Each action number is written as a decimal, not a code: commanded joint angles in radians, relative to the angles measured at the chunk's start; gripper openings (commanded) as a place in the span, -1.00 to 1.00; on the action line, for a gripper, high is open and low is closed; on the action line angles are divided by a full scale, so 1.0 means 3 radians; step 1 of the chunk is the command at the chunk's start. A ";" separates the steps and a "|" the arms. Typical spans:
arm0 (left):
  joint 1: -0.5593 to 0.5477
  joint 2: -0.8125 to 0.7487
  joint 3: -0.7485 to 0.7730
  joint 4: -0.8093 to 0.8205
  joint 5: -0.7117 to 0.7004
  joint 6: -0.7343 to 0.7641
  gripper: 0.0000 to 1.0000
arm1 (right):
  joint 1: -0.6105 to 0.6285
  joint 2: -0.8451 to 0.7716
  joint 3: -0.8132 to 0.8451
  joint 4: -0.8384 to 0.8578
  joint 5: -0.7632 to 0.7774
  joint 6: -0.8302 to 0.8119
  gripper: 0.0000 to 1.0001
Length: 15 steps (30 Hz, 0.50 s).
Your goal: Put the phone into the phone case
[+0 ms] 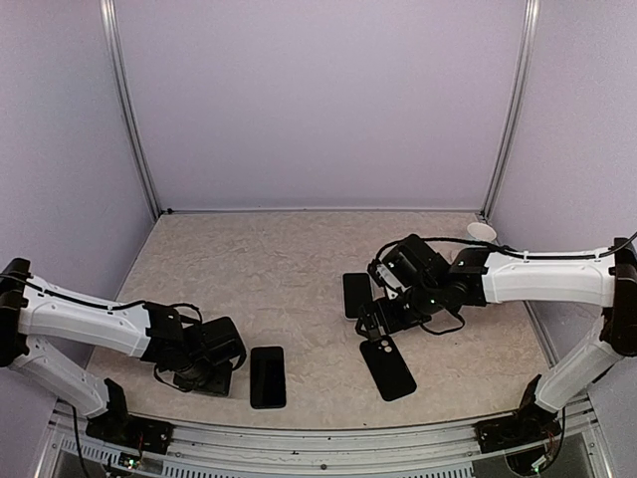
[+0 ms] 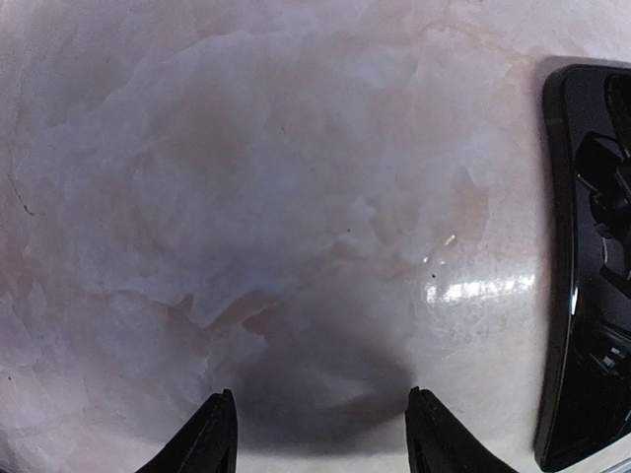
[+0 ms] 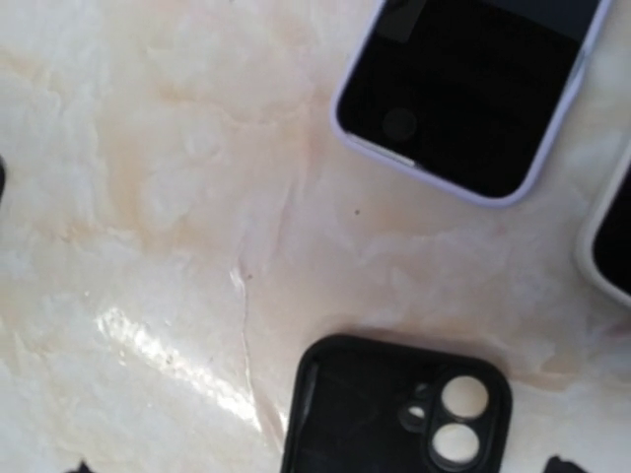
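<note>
An empty black phone case (image 1: 388,366) with round camera cutouts lies open side up at the centre right, and it fills the bottom of the right wrist view (image 3: 394,414). A phone (image 1: 356,295) with a dark screen and a lilac rim (image 3: 473,89) lies just beyond it. My right gripper (image 1: 378,321) hovers between the two, open, with only its tips showing wide apart (image 3: 315,468). My left gripper (image 1: 206,374) sits low over bare table, open with nothing between its fingers (image 2: 325,439). A glossy black phone-like slab (image 1: 267,376) lies just to its right (image 2: 592,266).
A white-rimmed dark device (image 3: 613,236) shows at the right edge of the right wrist view. A small white round object (image 1: 482,231) sits at the back right corner. Pale walls and metal posts close in the marbled table (image 1: 259,269).
</note>
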 commanded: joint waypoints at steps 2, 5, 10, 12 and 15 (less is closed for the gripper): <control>-0.0031 0.0140 0.0004 0.0283 -0.0150 0.0156 0.13 | 0.0017 -0.0159 -0.0112 0.0130 0.0109 0.0090 0.98; -0.0066 0.0329 0.0157 0.0473 -0.0159 0.0343 0.12 | 0.0020 -0.0178 -0.0157 0.0109 0.0122 0.0130 0.98; -0.0109 0.0746 0.0439 0.0613 0.0144 0.0682 -0.03 | 0.0026 -0.0335 -0.0256 -0.0064 0.0284 0.0267 0.98; -0.0181 0.0885 0.0573 0.0671 0.0231 0.0797 -0.07 | 0.0027 -0.0432 -0.0316 -0.0084 0.0333 0.0321 0.98; -0.0335 0.1110 0.0820 0.0771 0.0291 0.1031 -0.11 | 0.0027 -0.0563 -0.0398 -0.0055 0.0346 0.0386 0.97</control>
